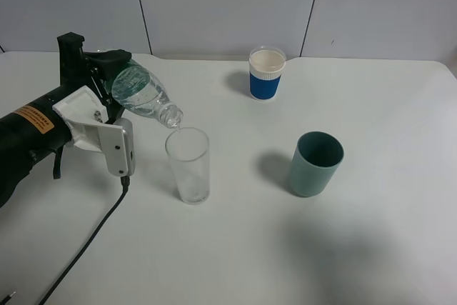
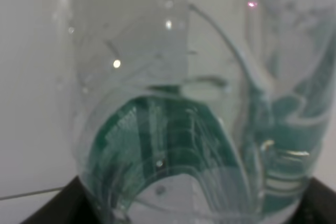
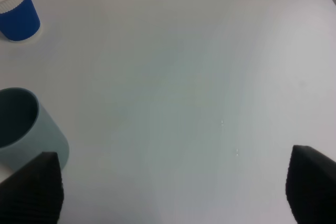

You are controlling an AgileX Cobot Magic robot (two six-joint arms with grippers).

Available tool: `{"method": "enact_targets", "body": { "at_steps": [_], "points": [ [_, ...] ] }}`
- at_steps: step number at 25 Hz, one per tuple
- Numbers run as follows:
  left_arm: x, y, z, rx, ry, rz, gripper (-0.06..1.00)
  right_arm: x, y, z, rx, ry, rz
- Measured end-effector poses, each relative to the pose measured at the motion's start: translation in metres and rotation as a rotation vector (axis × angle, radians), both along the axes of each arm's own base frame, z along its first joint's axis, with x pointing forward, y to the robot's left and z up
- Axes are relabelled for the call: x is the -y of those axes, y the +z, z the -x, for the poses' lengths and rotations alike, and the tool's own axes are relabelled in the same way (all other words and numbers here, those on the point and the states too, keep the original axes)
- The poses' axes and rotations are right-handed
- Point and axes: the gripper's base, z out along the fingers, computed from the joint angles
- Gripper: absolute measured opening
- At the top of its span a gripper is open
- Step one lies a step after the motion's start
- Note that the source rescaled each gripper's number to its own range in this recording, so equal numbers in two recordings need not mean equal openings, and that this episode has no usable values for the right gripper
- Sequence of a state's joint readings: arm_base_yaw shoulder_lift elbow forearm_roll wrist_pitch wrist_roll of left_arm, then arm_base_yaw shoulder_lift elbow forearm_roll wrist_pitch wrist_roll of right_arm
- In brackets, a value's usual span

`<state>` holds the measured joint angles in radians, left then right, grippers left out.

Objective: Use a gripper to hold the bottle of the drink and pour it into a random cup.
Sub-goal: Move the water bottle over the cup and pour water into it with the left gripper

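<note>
Pouring is the step in hand: the left gripper (image 1: 107, 80) is clamped on the bottle (image 1: 143, 94) and holds it tipped neck-down, with the open mouth just above the rim of the glass (image 1: 188, 166). The bottle's body slants up and away to the left of the glass. The glass looks nearly empty, and whether a stream is falling is too fine to tell. The black gripper body reaches in from the left of the glass, lying almost level, its white bracket hanging just beside the glass and its cable (image 1: 86, 248) trailing off across the table (image 1: 250, 248). The left wrist view is filled by the bottle's clear wall and green label. The next move likely calls for a slow, steady tilt with the mouth centred over the glass, so nothing runs down its outside. The right gripper (image 3: 173, 192) hangs with jaws apart and nothing between them, over bare table right of the glass, near the teal cup (image 1: 315, 163).
</note>
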<state>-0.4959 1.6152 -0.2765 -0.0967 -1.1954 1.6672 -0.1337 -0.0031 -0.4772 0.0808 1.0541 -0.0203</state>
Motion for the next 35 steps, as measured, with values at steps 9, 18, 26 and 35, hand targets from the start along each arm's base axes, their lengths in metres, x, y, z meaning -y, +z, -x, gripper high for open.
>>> {"method": "enact_targets", "body": {
  "at_steps": [9,18,26,35],
  "points": [
    [0.0000,0.0000,0.0000,0.001,0.000,-0.002,0.00,0.0000,0.0000,0.0000,0.000,0.000,0.000],
    [-0.0002,0.0000,-0.0001,0.006,0.001,-0.015,0.00,0.0000,0.0000,0.0000,0.000,0.000,0.000],
    [-0.0002,0.0000,-0.0001,0.007,0.001,-0.017,0.00,0.0000,0.0000,0.0000,0.000,0.000,0.000],
    [-0.0002,0.0000,-0.0001,0.017,-0.001,-0.039,0.00,0.0000,0.0000,0.0000,0.000,0.000,0.000]
  ]
}}
